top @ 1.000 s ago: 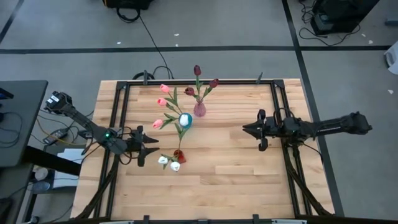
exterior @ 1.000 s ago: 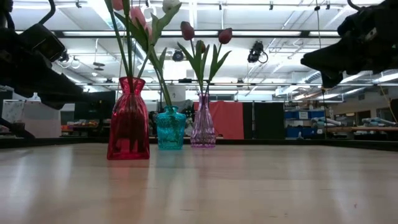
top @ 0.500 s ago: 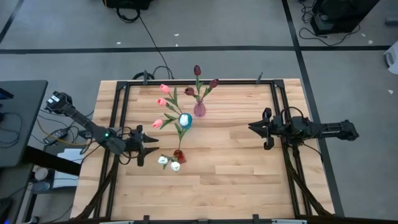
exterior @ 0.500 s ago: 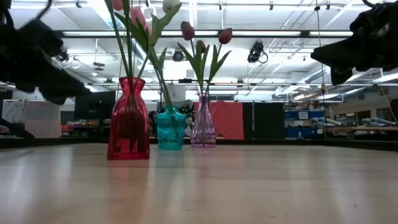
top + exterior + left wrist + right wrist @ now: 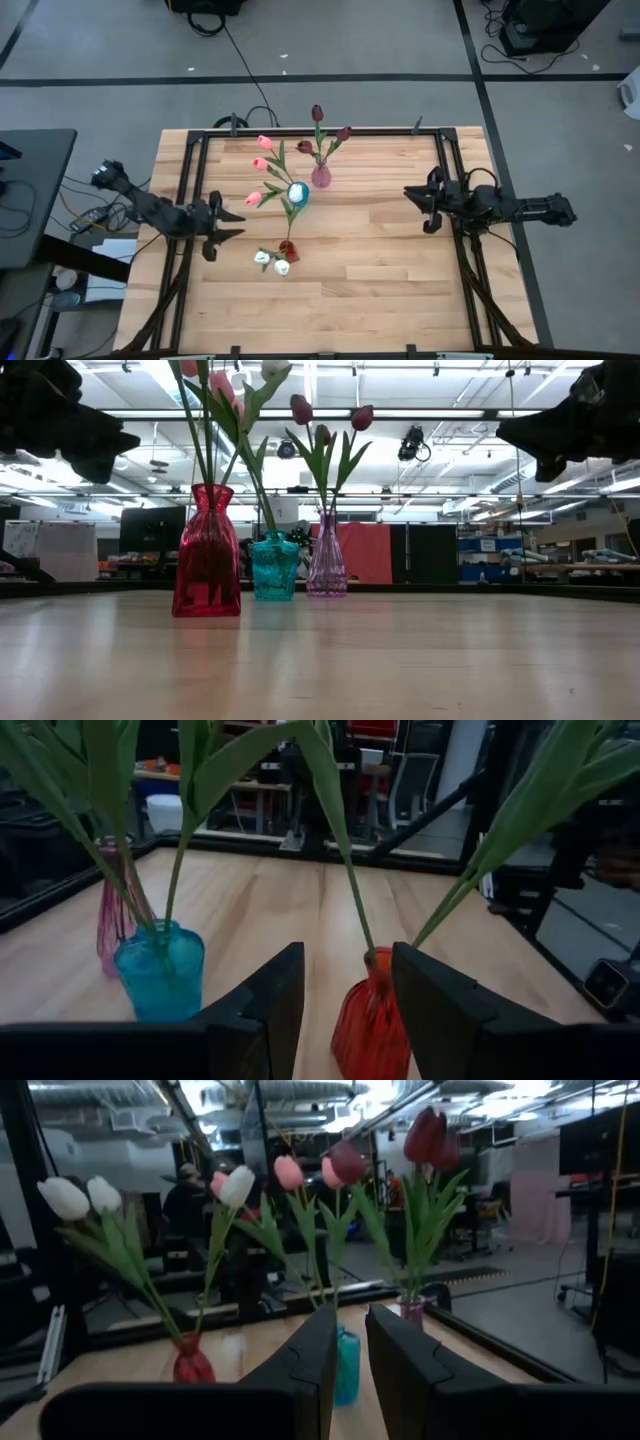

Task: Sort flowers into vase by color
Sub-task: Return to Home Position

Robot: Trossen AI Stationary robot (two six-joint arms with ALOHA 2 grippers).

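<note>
Three vases stand on the table, and neither gripper touches them. A red vase (image 5: 288, 248) (image 5: 207, 550) holds white tulips (image 5: 272, 262). Pink tulips (image 5: 261, 162) stand in a teal vase (image 5: 297, 193) (image 5: 274, 565). A purple vase (image 5: 321, 177) (image 5: 327, 565) has maroon tulips (image 5: 317, 113). Each stem sticks down into its vase's neck. My left gripper (image 5: 235, 222) (image 5: 348, 995) hovers open, left of the red vase. My right gripper (image 5: 410, 192) (image 5: 351, 1345) hovers right of the vases, its fingers a narrow gap apart.
A black metal frame (image 5: 190, 190) runs along the table's left, far and right edges. Bare wooden tabletop (image 5: 370, 280) lies near and right of the vases. Both arms hang above the table in the low view, left (image 5: 70, 420) and right (image 5: 570, 420).
My left gripper has drawn back toward the table's left edge, away from the red vase, and risen. My right gripper has pulled back toward the right edge and a little toward the far edge. The vases and flowers have stayed put.
</note>
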